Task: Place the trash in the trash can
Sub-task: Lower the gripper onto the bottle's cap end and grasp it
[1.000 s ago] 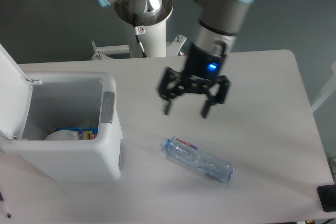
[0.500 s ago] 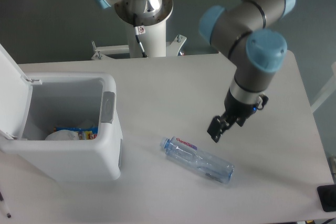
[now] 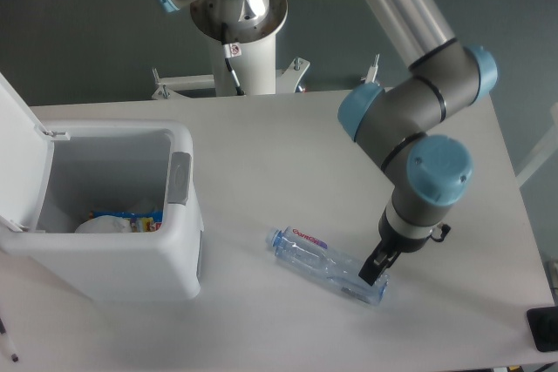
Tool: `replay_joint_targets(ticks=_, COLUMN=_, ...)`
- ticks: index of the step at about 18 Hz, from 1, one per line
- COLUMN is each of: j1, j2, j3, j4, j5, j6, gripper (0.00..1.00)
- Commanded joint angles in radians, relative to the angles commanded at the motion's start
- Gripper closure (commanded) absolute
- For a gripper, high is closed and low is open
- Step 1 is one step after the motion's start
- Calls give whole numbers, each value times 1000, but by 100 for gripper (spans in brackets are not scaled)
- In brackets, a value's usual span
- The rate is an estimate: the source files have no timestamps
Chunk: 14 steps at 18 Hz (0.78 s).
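A clear plastic bottle (image 3: 321, 261) with a blue cap and a red-lettered label lies on its side on the white table, cap toward the trash can. My gripper (image 3: 376, 268) is above the bottle's base end, seen edge-on, with one dark finger in front of it in the view. How wide the jaws stand is hidden. The trash can (image 3: 179, 241), a boxy white bin with a grey latch, stands at the left with its lid swung open. Inside it lie a crumpled white wrapper (image 3: 98, 226) and some colourful packaging.
The robot's base column (image 3: 240, 19) rises behind the table's far edge. A black object (image 3: 543, 329) sits at the table's near right corner. The open lid (image 3: 19, 158) leans out past the left edge.
The gripper, open a second ago above the table's middle, has swung right, turned edge-on and dropped to just above the bottle's base end. The bottle and the trash can have not moved.
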Motion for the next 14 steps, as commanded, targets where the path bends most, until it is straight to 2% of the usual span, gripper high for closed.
replay_joint_targets(ticks=6, j1=-18, j2=-63, j3=46, j4=2, j5=15, j6=-26, gripper=0)
replay_joint_targets(ticks=14, j1=-41, j2=-118, j3=61, j4=2, j5=57, j6=-26, gripper=0)
